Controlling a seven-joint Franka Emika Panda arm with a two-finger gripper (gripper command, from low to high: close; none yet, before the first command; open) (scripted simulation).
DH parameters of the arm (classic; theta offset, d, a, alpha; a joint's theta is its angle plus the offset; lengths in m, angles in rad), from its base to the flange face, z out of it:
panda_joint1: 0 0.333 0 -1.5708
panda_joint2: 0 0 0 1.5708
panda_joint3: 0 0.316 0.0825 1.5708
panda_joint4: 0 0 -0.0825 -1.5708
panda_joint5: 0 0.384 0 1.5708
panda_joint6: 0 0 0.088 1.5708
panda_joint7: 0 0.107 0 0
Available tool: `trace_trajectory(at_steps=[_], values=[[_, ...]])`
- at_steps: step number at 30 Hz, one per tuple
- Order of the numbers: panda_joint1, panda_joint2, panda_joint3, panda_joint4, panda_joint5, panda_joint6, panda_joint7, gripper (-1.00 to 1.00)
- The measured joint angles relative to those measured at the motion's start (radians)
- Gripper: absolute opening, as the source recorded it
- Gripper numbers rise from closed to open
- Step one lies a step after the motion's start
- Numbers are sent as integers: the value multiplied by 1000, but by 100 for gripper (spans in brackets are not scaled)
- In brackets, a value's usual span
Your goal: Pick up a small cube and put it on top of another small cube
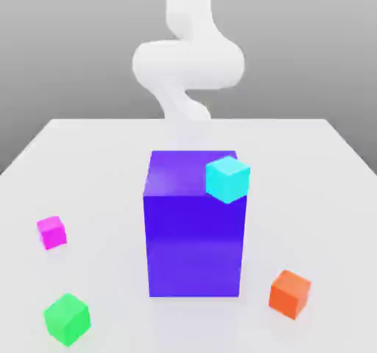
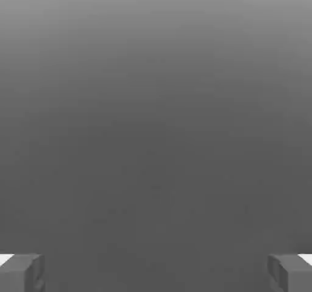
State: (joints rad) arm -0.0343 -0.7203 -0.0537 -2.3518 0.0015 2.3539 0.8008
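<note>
Four small cubes show in the exterior view. A magenta cube (image 1: 51, 232) lies on the table at the exterior view's left, with a green cube (image 1: 66, 318) nearer the front. At the front right sits an orange cube (image 1: 289, 294). A cyan cube (image 1: 227, 178) appears at the upper right front corner of a tall purple block (image 1: 193, 233); I cannot tell whether it rests on it. In the hand view my gripper (image 2: 156, 274) is open, its grey fingertips (image 2: 22, 274) far apart with nothing between them, facing a plain grey ground.
The tall purple block stands mid-table and hides what is behind it. My white arm (image 1: 188, 63) rises behind the block at the back. The white table (image 1: 324, 197) spreads to both sides of the block.
</note>
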Motion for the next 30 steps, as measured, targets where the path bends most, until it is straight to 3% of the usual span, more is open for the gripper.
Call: trace_trajectory(at_steps=[20, 24, 30], values=[[-372, 742, -442, -444, 86, 486, -45, 0], [-426, 857, -374, -440, 232, 564, -153, 0], [-624, 1010, -129, -401, 435, 676, -307, 0]])
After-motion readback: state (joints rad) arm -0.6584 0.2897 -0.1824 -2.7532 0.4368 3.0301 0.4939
